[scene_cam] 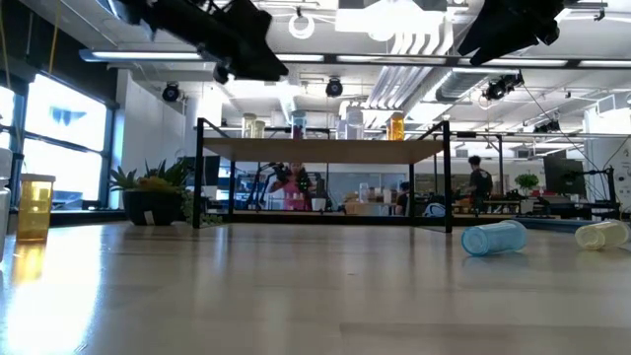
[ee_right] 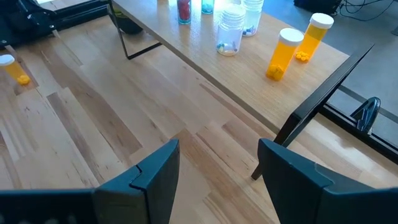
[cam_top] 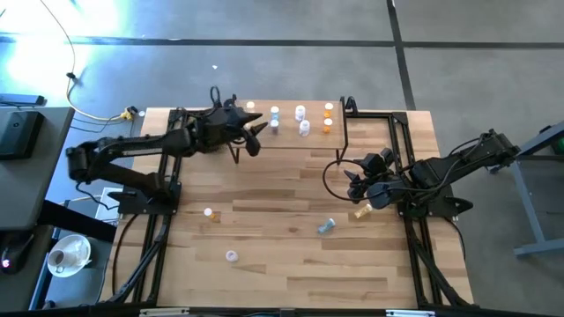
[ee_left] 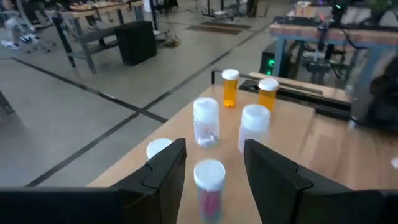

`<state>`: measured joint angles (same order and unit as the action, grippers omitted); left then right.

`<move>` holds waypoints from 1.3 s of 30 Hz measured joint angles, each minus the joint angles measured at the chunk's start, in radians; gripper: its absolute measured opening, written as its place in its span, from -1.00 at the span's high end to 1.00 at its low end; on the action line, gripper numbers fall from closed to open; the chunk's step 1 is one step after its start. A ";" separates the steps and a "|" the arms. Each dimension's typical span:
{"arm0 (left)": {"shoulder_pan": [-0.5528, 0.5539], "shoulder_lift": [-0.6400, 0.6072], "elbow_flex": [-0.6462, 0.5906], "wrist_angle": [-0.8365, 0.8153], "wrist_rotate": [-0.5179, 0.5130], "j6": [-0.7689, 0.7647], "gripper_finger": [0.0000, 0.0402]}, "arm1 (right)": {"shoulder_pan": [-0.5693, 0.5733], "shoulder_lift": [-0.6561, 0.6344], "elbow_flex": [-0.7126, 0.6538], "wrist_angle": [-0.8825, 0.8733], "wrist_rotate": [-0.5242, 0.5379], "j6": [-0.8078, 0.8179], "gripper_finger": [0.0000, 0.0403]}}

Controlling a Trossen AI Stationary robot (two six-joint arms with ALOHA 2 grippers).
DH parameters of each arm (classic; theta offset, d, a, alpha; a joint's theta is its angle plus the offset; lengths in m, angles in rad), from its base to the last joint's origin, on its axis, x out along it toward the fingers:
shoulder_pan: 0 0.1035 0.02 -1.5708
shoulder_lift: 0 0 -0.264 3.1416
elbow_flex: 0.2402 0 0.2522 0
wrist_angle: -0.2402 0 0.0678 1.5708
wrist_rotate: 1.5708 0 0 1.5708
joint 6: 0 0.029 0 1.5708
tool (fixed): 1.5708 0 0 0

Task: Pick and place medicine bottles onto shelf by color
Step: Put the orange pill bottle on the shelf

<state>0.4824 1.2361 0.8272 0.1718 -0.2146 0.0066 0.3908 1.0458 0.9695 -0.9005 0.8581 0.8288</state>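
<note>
The shelf (cam_top: 291, 141) stands at the table's far side and bears several upright medicine bottles: two orange (ee_left: 230, 87) (ee_left: 268, 93), two clear (ee_left: 206, 121) (ee_left: 254, 127), one with a pink-red body (ee_left: 209, 183), and one of which only the white cap (ee_left: 160, 148) shows. My left gripper (ee_left: 214, 149) hovers open over the shelf's left end (cam_top: 254, 134); the pink-red bottle stands ahead of its fingers, apart from both. My right gripper (ee_right: 219, 149) hangs open above bare table (cam_top: 355, 180), right of centre.
On the table are a yellow upright bottle (cam_top: 209, 212), a pale upright one (cam_top: 232, 256), a blue one lying on its side (cam_top: 326, 226) and a pale yellow one lying near my right gripper (cam_top: 361, 211). A potted plant (scene_cam: 153, 192) stands beside the shelf's left leg.
</note>
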 joint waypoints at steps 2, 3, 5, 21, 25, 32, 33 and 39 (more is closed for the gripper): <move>0.000 -0.057 0.000 -0.077 0.031 -0.004 0.23 | 0.000 0.000 0.000 0.000 -0.001 0.000 -0.04; -0.004 -0.086 0.000 -0.111 0.050 -0.011 0.23 | 0.000 0.000 0.000 0.001 -0.001 0.000 -0.04; -0.018 -0.138 0.000 -0.188 0.079 -0.028 0.23 | 0.000 0.000 0.000 0.008 -0.002 0.000 -0.04; -0.332 -0.274 0.001 -0.658 0.090 -0.184 0.23 | 0.000 0.000 0.000 0.016 -0.002 0.000 -0.04; -0.426 -0.274 0.001 -0.790 0.067 -0.275 0.23 | 0.000 0.000 0.000 0.015 -0.002 0.000 -0.04; -0.570 -0.274 0.001 -0.976 0.046 -0.489 0.23 | 0.000 0.000 0.000 0.015 -0.002 -0.028 -0.04; -0.587 -0.274 0.001 -0.993 0.046 -0.514 0.23 | 0.000 0.000 0.000 0.015 -0.002 -0.028 -0.04; -0.685 -0.274 0.001 -1.131 0.046 -0.663 0.23 | 0.000 0.000 0.000 0.015 -0.002 -0.026 -0.04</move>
<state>-0.2025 0.9623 0.8284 -0.9589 -0.1684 -0.6568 0.3908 1.0458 0.9695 -0.8852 0.8562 0.8028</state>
